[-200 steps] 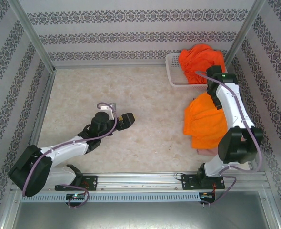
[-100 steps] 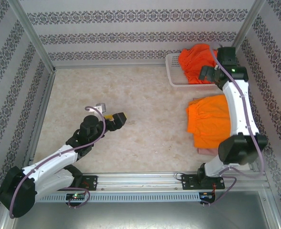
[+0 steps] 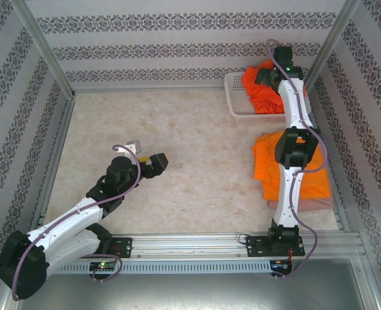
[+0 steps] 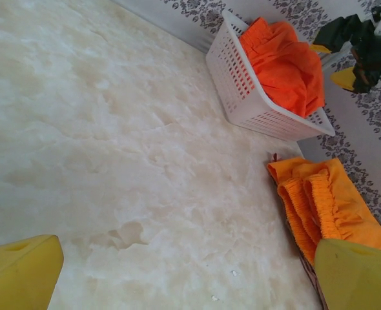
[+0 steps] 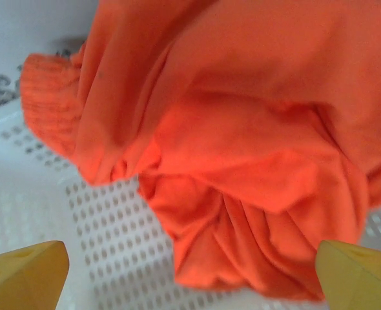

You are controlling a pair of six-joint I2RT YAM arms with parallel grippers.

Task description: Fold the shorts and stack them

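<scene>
Partway: one orange pair (image 3: 271,169) folded atop pink pair (image 3: 316,205) on R of worktop (image 3: 177,129), crumpled orange shorts (image 3: 260,90) in basket (image 3: 234,98) to go; R fingers (image 5: 22,271) apart over them, L fingers (image 4: 16,274) apart, empty.

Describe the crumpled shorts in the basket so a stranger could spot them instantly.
At the far right corner of the table stands a white mesh basket. The crumpled orange shorts lie heaped inside it, unlike the flat orange shorts spread on the table nearby.

A white mesh basket (image 3: 234,98) sits on the marbled table (image 3: 177,142), apparently against the wall (image 3: 177,51).
</scene>
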